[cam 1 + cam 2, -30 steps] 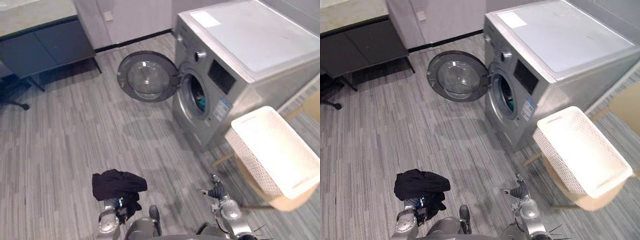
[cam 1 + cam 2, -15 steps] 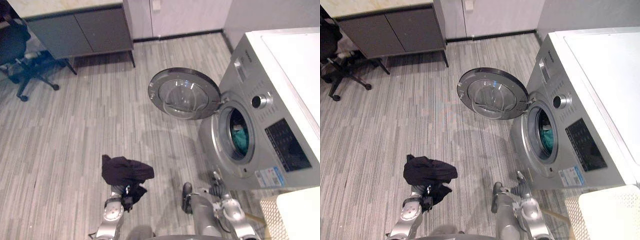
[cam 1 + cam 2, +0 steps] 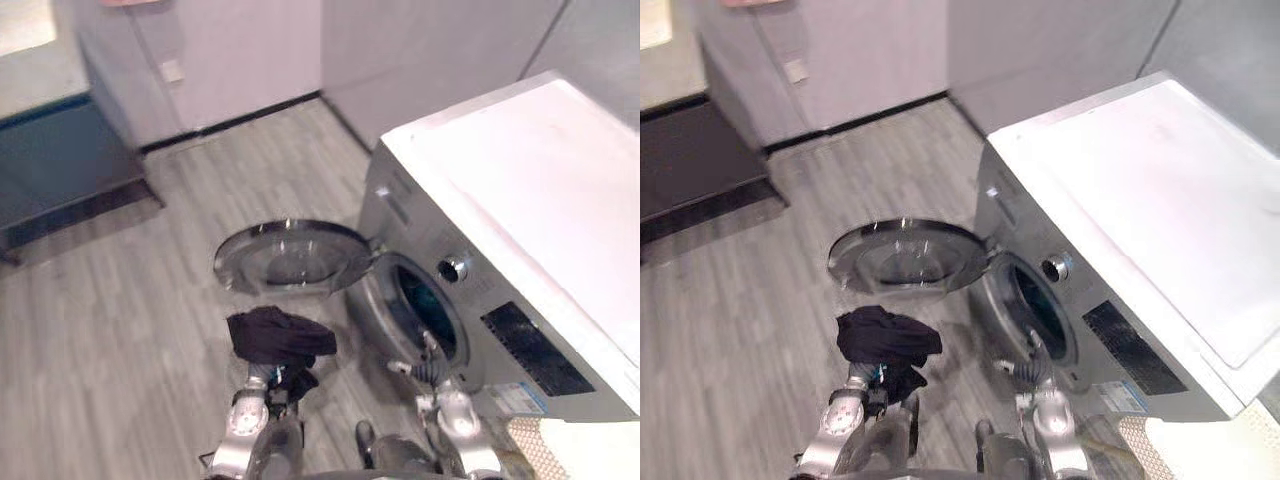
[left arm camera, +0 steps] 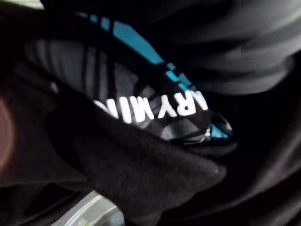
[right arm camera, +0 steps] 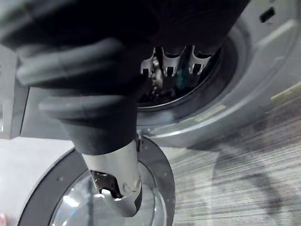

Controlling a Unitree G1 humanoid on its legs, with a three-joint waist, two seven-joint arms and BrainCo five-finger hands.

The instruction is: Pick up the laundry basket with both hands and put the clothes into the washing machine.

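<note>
1. at the right of the frame stands the washing machine (image 3: 500, 200), with its round door (image 3: 290, 258) swung wide open to the left, out over the floor.
2. inside the drum opening (image 3: 428, 318) lies a teal cloth (image 3: 418, 298); the rest of the drum is too dark to read.
3. the black garment (image 3: 280, 337) sits bunched at centre-left of the frame, just below the door and draped over the left hand (image 3: 265, 385). in the left wrist view, black cloth with teal stripes is pressed close, and the fingers are buried in it, so i cannot tell how they are set.
4. the right hand (image 3: 430, 362) is raised in front of the drum's lower rim, holding nothing. its fingers (image 5: 170, 63) are relaxed and point at the opening, with the thumb (image 5: 117, 179) held apart.
5. the laundry basket (image 3: 575, 450) shows as a white lattice corner at the lower right, below the machine's front and apart from both hands.
6. grey plank floor (image 3: 120, 330) lies open across the left half, up to a dark cabinet (image 3: 60, 170) at the upper left and the pale wall (image 3: 250, 50) behind. the door's lower edge is just above the garment.
</note>
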